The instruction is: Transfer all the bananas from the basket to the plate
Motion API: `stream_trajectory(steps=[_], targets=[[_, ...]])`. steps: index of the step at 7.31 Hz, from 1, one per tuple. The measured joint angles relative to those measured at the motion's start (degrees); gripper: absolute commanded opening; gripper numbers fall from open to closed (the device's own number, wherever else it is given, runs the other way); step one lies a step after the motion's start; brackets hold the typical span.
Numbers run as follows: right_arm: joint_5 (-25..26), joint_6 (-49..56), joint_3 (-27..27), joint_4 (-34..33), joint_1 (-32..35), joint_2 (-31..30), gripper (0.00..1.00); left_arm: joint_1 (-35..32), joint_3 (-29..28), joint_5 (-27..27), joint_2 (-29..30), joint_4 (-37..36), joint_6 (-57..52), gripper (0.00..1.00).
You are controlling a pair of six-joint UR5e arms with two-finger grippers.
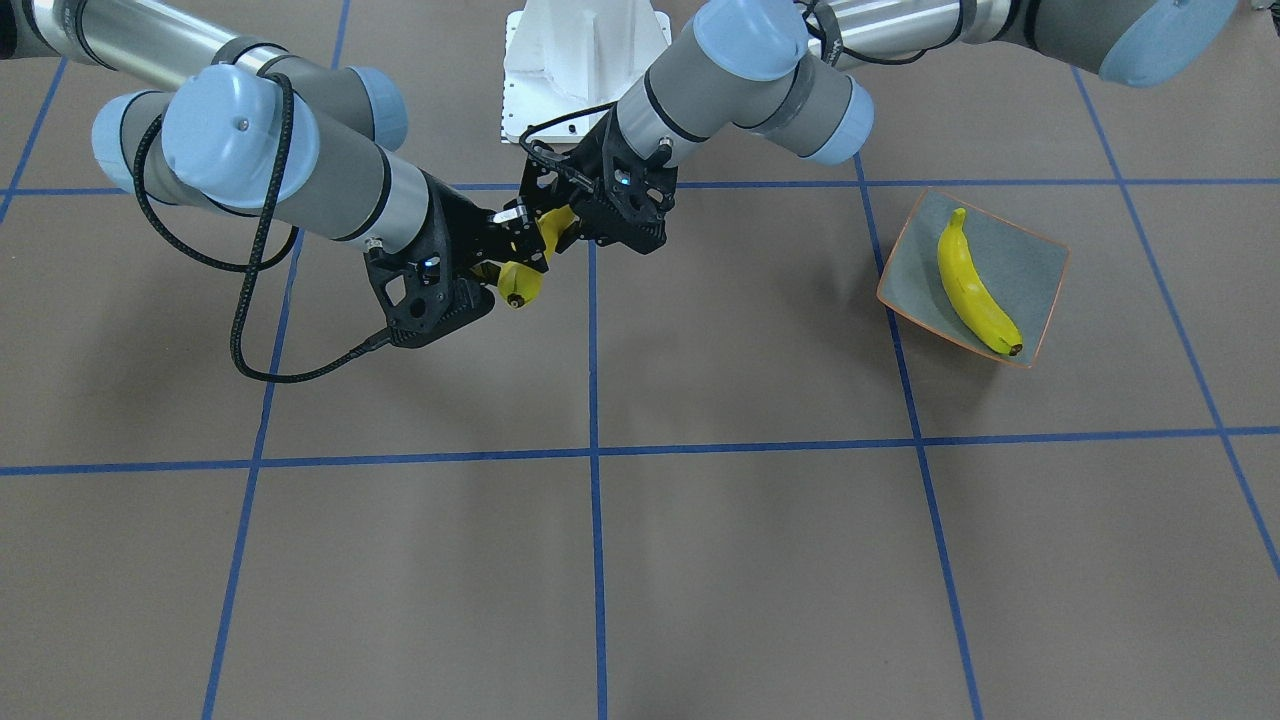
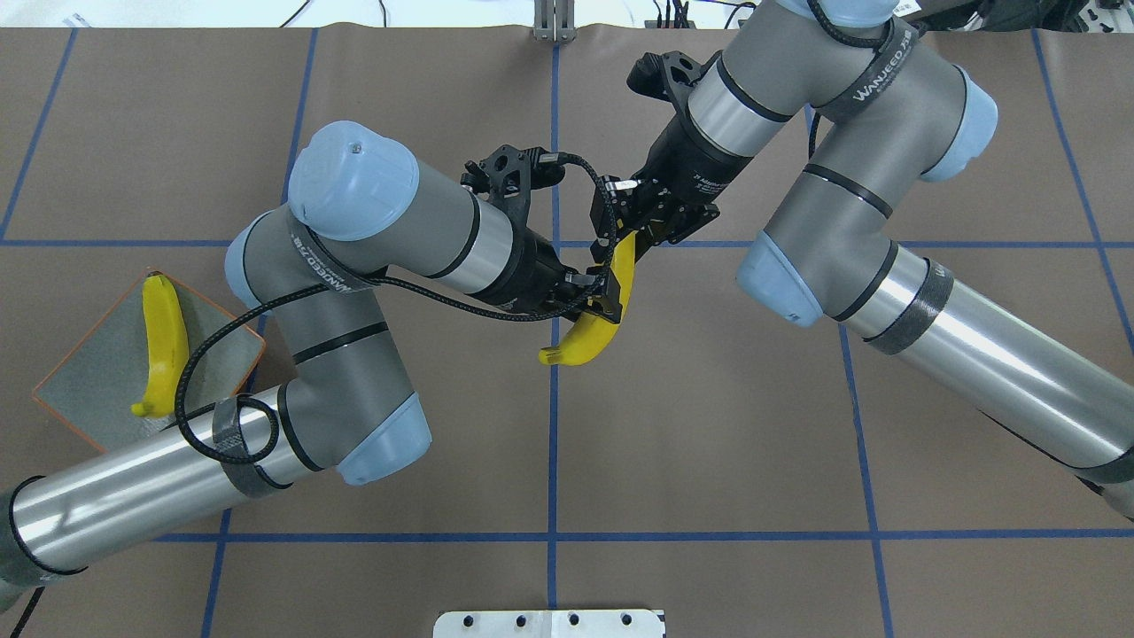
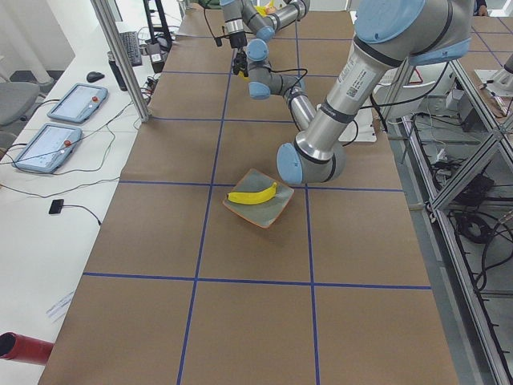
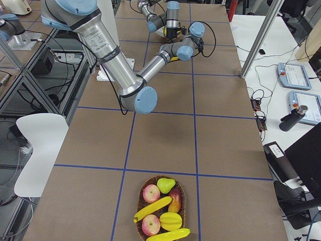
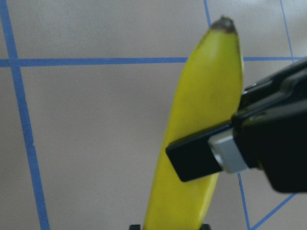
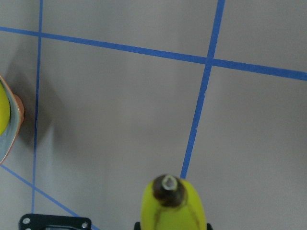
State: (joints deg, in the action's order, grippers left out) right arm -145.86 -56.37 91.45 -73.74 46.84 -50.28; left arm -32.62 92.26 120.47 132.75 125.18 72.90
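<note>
Banana (image 2: 586,337) held by left end effector (image 2: 608,299) and right end effector (image 2: 633,237), basket (image 4: 161,176) only exterior right

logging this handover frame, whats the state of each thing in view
held banana: in the air, gripped by both end effectors
left end effector: shut on the held banana
right end effector: shut on the held banana
plate: holds one banana
banana on the plate: lying flat, diagonally across it
basket: not yet emptied
bananas in the basket: two, lying among other fruit
</note>
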Motion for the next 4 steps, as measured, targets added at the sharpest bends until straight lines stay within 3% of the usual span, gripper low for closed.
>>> stream_trajectory(steps=[1, 4], targets=[[-0.1, -0.3, 0.3, 0.0, -0.1, -0.3, 0.99, 0.2, -0.1, 0.0, -0.1, 0.0, -0.1, 0.0], [-0.1, -2.3, 1.4, 0.2, -0.3, -1.0, 1.0, 0.4, -0.1, -0.1, -0.2, 0.1, -0.5, 0.0]])
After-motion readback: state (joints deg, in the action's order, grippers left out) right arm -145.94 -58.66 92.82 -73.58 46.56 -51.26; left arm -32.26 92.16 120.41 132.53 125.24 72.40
